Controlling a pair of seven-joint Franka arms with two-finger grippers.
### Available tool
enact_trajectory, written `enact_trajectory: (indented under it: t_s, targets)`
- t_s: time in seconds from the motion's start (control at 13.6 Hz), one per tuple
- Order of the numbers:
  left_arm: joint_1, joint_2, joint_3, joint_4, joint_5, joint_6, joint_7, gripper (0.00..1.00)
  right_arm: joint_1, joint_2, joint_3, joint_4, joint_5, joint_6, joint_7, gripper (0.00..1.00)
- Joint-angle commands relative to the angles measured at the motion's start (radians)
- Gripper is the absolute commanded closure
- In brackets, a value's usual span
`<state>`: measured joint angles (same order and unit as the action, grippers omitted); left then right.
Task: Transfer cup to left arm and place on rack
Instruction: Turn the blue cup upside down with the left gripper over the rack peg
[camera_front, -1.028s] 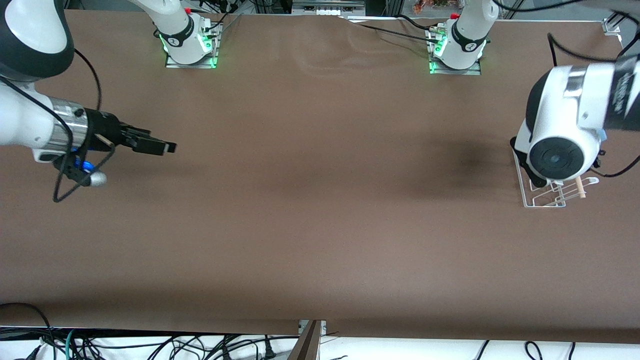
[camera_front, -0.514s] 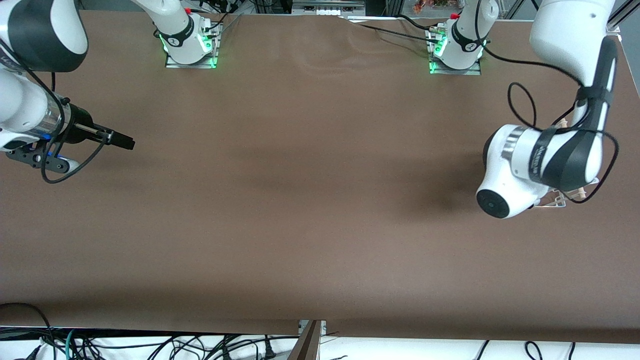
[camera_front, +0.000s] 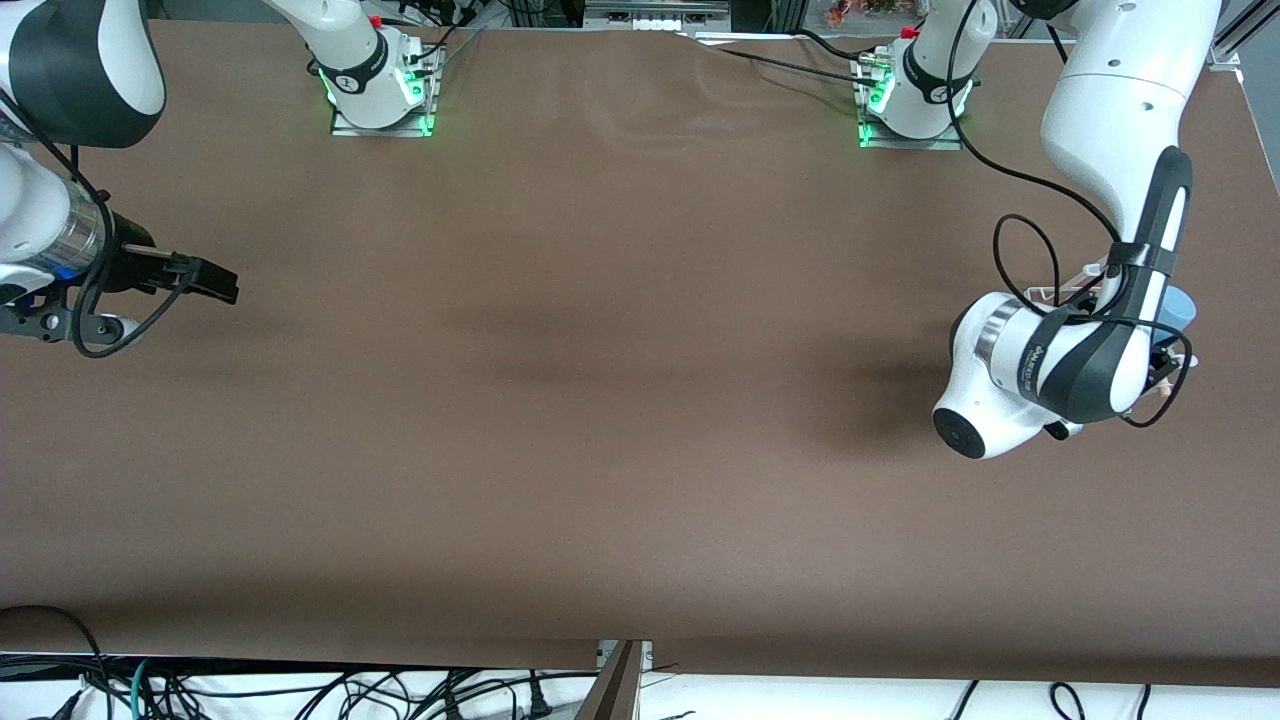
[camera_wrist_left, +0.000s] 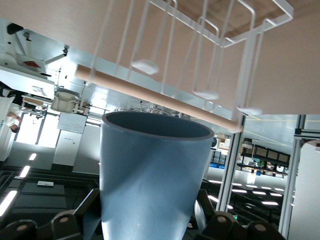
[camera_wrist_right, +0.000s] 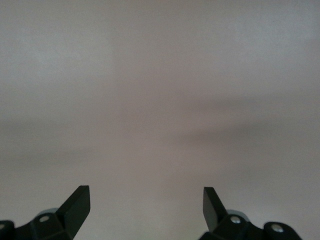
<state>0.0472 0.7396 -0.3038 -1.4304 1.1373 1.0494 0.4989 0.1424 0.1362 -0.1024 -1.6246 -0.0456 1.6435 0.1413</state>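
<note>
The light-blue cup (camera_wrist_left: 150, 180) fills the left wrist view, gripped low on its sides by my left gripper (camera_wrist_left: 150, 217), which is shut on it. Its open mouth points at the white wire rack (camera_wrist_left: 242, 75) and the wooden dowel (camera_wrist_left: 150, 97) just past its rim. From the front, only an edge of the cup (camera_front: 1183, 305) and a bit of rack (camera_front: 1043, 293) show at the left arm's end of the table; the bent left arm covers the remainder. My right gripper (camera_front: 218, 285) hangs open and empty (camera_wrist_right: 146, 200) over the right arm's end.
The brown table (camera_front: 620, 400) is bare across its middle. Both arm bases (camera_front: 380, 90) (camera_front: 915, 95) stand at the edge farthest from the front camera. Black cables loop around the left arm's wrist (camera_front: 1030, 250).
The left arm has swung round and lowered over the rack, bringing the cup with it. The right arm has drawn back toward its own end of the table, gripper still open.
</note>
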Motion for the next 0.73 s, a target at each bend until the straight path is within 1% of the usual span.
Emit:
enact_trajectory:
  t_s: [0.0,0.07,0.15,0.22,0.29,0.44,0.66]
  targets:
    - [0.017,-0.002,-0.003,-0.038,0.068,0.049,-0.008,0.79,-0.012,0.003,0.013,0.019,-0.043,-0.013,-0.017,0.00]
    - [0.025,0.000,-0.001,-0.044,0.073,0.055,-0.006,0.79,-0.017,0.011,0.012,0.020,-0.027,-0.034,-0.017,0.00]
    - [0.036,0.003,-0.001,-0.056,0.081,0.057,-0.006,0.79,-0.014,0.020,0.015,0.020,-0.028,-0.051,-0.017,0.00]
    - [0.033,0.004,0.002,-0.083,0.096,0.054,-0.006,0.82,0.000,0.026,0.017,0.022,-0.045,-0.051,-0.008,0.00]
    - [0.036,0.003,0.000,-0.105,0.114,0.055,-0.009,0.84,0.006,0.028,0.018,0.029,-0.080,-0.054,-0.009,0.00]
    - [0.037,0.004,0.000,-0.108,0.136,0.066,-0.010,0.84,0.000,0.029,0.013,0.041,-0.082,-0.054,-0.011,0.00]
    - [0.034,0.021,-0.001,-0.111,0.136,0.070,-0.013,0.82,-0.003,0.028,0.013,0.042,-0.080,-0.054,-0.011,0.00]
